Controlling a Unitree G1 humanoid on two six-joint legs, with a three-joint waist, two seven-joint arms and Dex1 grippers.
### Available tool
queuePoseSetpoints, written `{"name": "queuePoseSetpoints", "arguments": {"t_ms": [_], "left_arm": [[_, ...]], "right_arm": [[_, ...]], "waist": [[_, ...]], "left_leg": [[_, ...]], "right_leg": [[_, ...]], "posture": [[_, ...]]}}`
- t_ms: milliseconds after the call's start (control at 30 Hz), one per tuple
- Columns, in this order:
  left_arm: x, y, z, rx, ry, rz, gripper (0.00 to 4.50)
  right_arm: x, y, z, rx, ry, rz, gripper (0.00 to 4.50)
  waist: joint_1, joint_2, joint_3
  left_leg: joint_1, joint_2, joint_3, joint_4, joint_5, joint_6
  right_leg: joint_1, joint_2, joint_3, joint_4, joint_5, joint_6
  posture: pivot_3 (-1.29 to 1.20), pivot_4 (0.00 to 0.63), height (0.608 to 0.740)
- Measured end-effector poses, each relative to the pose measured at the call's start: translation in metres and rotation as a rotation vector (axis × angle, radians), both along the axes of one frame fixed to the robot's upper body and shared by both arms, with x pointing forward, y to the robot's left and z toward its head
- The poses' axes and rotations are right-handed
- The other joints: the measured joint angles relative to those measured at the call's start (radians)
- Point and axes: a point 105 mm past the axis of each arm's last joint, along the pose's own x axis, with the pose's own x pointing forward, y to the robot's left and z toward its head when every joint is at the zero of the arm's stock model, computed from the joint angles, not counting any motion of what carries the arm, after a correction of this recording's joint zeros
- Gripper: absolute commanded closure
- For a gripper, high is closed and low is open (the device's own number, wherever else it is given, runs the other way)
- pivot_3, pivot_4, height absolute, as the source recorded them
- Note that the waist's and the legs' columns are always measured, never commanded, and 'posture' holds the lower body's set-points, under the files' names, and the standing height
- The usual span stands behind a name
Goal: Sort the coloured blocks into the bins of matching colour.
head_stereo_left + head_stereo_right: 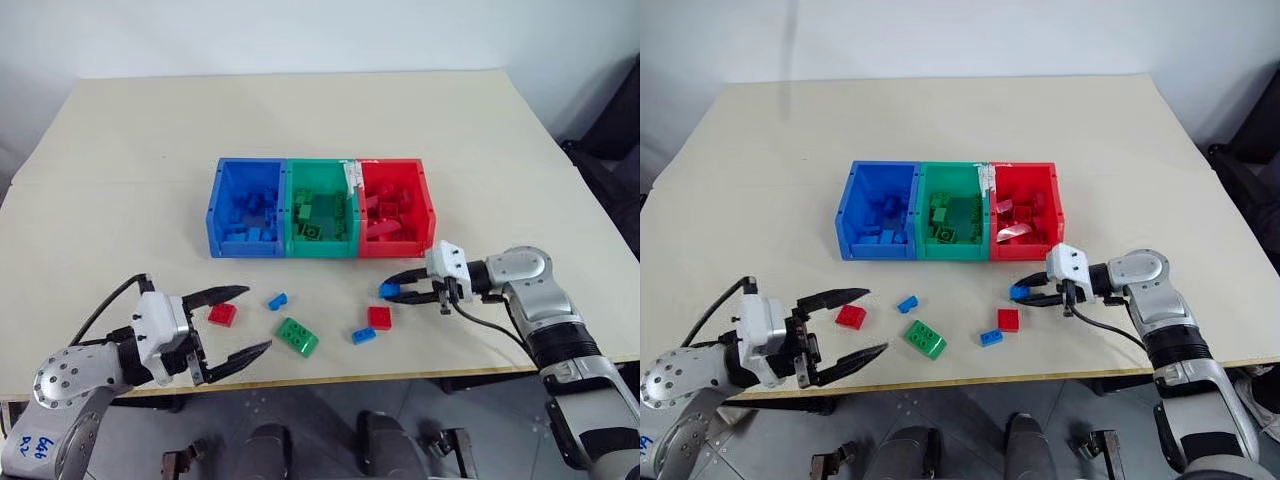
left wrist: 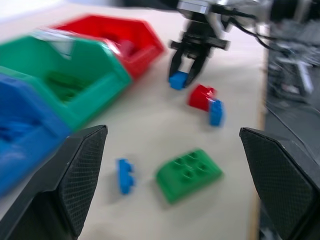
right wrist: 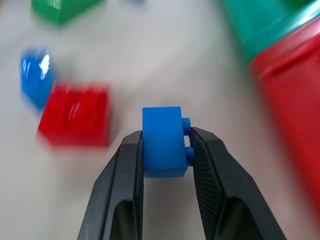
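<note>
Nearest the camera, the left tool (image 1: 232, 322) hangs with its fingers wide apart over the front of the surface (image 1: 120, 160), with a red brick (image 1: 222, 314) just beside it and a green brick (image 1: 297, 336) a little further in. Beyond these, the right tool (image 1: 404, 287) is clamped on a small blue brick (image 3: 164, 142) in front of the red bin (image 1: 428, 210), so the step in hand looks like picking up. Next comes a lift and a carry sideways past the green bin (image 1: 290, 205) to the blue bin (image 1: 214, 205).

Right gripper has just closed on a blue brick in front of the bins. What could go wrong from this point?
The right gripper pinches the blue brick near its fingertips, so it may slip out in transit. The blue bin is farthest away, past the red bin and green bin; an early drop would missort it.
</note>
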Motion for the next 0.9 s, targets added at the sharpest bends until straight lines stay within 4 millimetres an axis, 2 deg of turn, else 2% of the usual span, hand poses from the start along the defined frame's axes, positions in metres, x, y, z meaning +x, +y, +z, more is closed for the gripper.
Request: {"name": "queuePoseSetpoints", "arguments": {"t_ms": [100,233,333,400,467,533,633,733,800,900], "left_arm": [[0.002,0.019,0.002,-0.029,-0.017,0.116,0.00],[-0.001,0.055,-0.012,-0.072,0.008,0.328,0.00],[-0.006,0.079,-0.019,-0.093,0.011,0.473,0.00],[-0.011,0.088,-0.022,-0.096,0.009,0.527,0.00],[-0.012,0.090,-0.022,-0.097,0.000,0.544,0.00],[-0.012,0.090,-0.022,-0.097,-0.006,0.549,0.00],[-0.010,0.088,-0.021,-0.100,-0.009,0.542,0.00],[-0.004,0.076,-0.019,-0.093,-0.005,0.488,0.00],[0.000,0.067,-0.016,-0.083,-0.003,0.441,0.00],[0.005,0.056,-0.015,-0.061,0.018,0.373,0.00]], "right_arm": [[0.000,0.031,0.034,0.121,0.012,0.030,3.56],[0.005,0.087,0.075,0.233,-0.014,0.035,3.56],[0.013,0.126,0.091,0.264,-0.055,0.006,3.56],[0.021,0.149,0.098,0.275,-0.065,-0.028,3.56],[0.031,0.170,0.101,0.259,-0.086,-0.082,3.56],[0.036,0.181,0.101,0.247,-0.103,-0.106,3.56],[0.043,0.188,0.095,0.240,-0.092,-0.136,2.58],[0.049,0.191,0.093,0.243,-0.089,-0.161,1.61],[0.050,0.188,0.096,0.255,-0.100,-0.166,0.93],[0.049,0.169,0.103,0.267,-0.145,-0.162,0.02]], "waist": [[-0.005,0.000,0.000],[-0.003,0.000,0.000],[-0.002,0.000,0.000],[-0.002,-0.001,0.000],[0.000,-0.001,0.000],[0.000,-0.001,-0.001],[-0.004,-0.002,-0.001],[-0.008,-0.002,-0.001],[-0.008,-0.002,-0.001],[-0.005,-0.002,-0.001]], "left_leg": [[0.000,0.001,-0.005,0.000,-0.001,-0.001],[0.000,0.001,-0.006,0.000,-0.001,-0.002],[-0.001,0.000,-0.006,0.000,-0.001,-0.002],[-0.001,0.000,-0.006,0.000,-0.001,-0.002],[-0.001,-0.001,-0.007,0.000,-0.001,-0.002],[-0.002,-0.001,-0.009,0.000,-0.001,-0.002],[-0.002,-0.001,-0.008,0.000,-0.002,-0.001],[-0.002,-0.001,-0.008,-0.001,-0.002,-0.002],[-0.002,-0.001,-0.008,-0.001,-0.002,-0.002],[-0.002,-0.001,-0.008,-0.002,-0.002,-0.002]], "right_leg": [[-0.001,0.001,0.000,0.001,0.000,0.000],[-0.003,0.000,0.000,0.003,-0.001,-0.002],[-0.004,0.000,0.000,0.004,-0.001,-0.002],[-0.005,-0.001,-0.001,0.004,0.000,-0.003],[-0.005,-0.001,-0.002,0.006,0.000,-0.005],[-0.005,-0.001,-0.004,0.006,0.000,-0.007],[-0.005,-0.001,-0.004,0.007,0.001,-0.007],[-0.006,0.000,-0.005,0.007,0.000,-0.008],[-0.006,0.000,-0.006,0.007,0.000,-0.008],[-0.006,0.000,-0.007,0.007,0.000,-0.008]], "posture": [[0.00,0.150,0.740],[0.00,0.150,0.740],[0.00,0.150,0.740],[0.00,0.150,0.740],[0.00,0.150,0.740],[0.00,0.150,0.740],[0.00,0.150,0.740],[0.00,0.150,0.740],[0.00,0.150,0.740],[0.00,0.150,0.740]]}}
